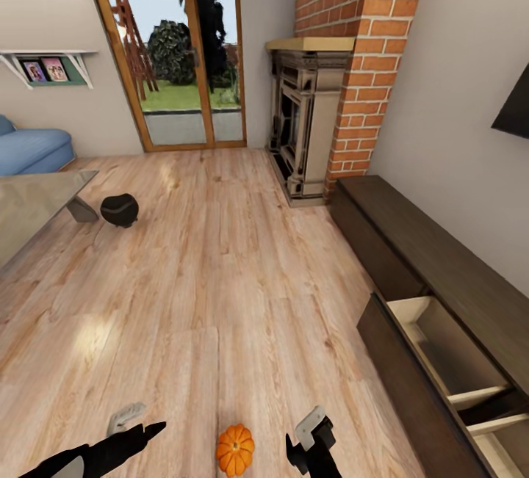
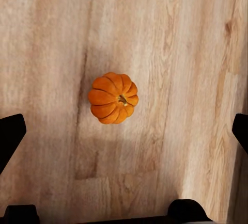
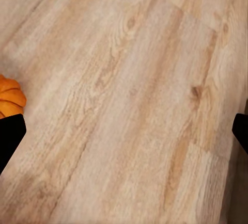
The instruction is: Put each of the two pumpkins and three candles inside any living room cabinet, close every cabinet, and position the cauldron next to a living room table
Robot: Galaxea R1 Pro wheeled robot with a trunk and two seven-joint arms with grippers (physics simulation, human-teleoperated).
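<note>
One orange ribbed pumpkin (image 1: 235, 449) sits on the wood floor between my two grippers. In the left wrist view the pumpkin (image 2: 113, 98) lies just beyond my left gripper (image 2: 124, 133), which is open and wide apart above it. My right gripper (image 3: 124, 133) is open over bare floor, with the pumpkin (image 3: 10, 97) off to one side. In the head view the left gripper (image 1: 143, 424) and right gripper (image 1: 312, 435) hang low. The black cauldron (image 1: 119, 209) stands on the floor beside a corner of the grey table (image 1: 37, 203). The dark cabinet (image 1: 411, 232) has a drawer (image 1: 441, 349) pulled open. The candles are out of view.
A brick fireplace (image 1: 308, 122) stands beyond the cabinet's far end. Glass patio doors (image 1: 180, 52) are at the back, a blue sofa (image 1: 33, 149) at far left. A wall TV (image 1: 514, 107) hangs above the cabinet. Wood floor stretches between table and cabinet.
</note>
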